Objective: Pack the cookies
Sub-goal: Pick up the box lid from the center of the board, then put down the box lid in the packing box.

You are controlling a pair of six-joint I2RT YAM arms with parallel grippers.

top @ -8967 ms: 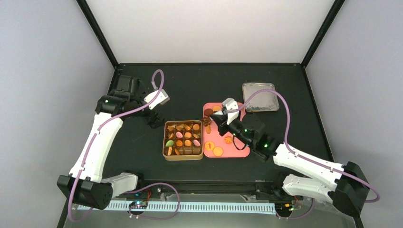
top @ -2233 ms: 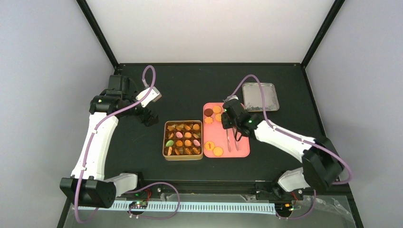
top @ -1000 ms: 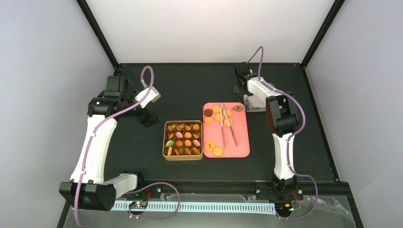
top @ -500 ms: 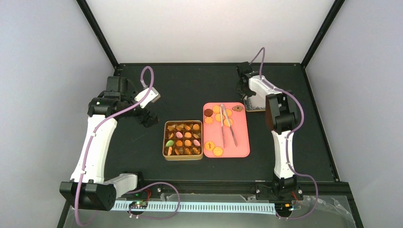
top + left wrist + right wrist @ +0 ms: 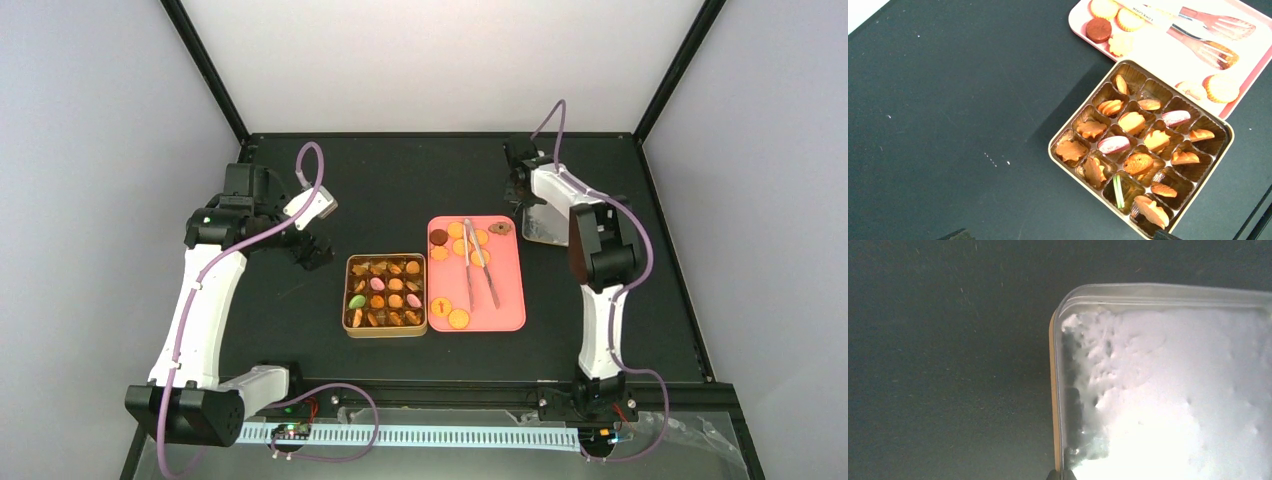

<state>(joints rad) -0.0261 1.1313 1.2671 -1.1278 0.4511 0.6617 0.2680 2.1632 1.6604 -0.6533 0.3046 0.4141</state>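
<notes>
1. Right hand (image 5: 1060, 475), clamped on the lid's (image 5: 548, 226) thin rim at 1 o'clock from the tin (image 5: 386, 257), could let it swing or drop.
2. Cookies (image 5: 395, 284) sit in the tin, but some lie on the tray (image 5: 506, 292) at 3 o'clock; lidding now strands them.
3. Left hand (image 5: 313, 250), spread apart at 9 o'clock, steadies nothing; the tin may skid.

Black table (image 5: 400, 190), pale grey walls (image 5: 100, 110)

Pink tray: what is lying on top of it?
Metal tongs and several loose cookies lie on the pink tray. The tongs partly cover a couple of cookies.
</notes>
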